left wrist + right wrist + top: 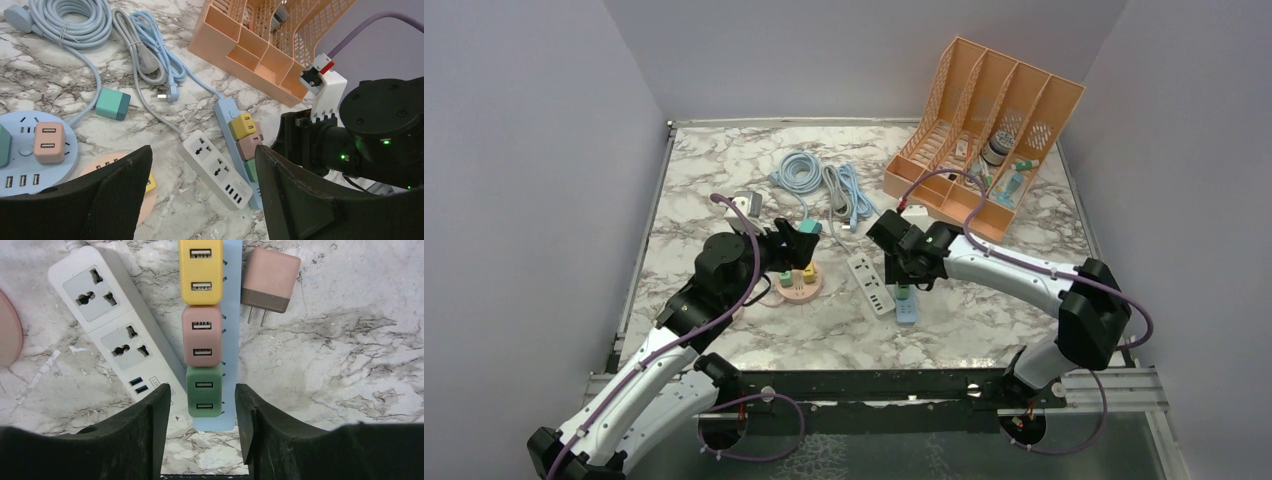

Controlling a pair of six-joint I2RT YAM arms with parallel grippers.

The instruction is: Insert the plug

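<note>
A light blue power strip lies on the marble with a yellow plug, a pink plug and a green plug seated in a row. My right gripper hangs open over the strip's near end, its fingers either side of the green plug with a gap on each side. A loose pink plug lies prongs-out just right of the strip. My left gripper is open and holds nothing, hovering high above the table, left of the white power strip.
A white power strip lies alongside the blue one. A pink round hub and a blue round hub with a pink cube sit left. Coiled cables and a teal plug lie behind. An orange organizer stands back right.
</note>
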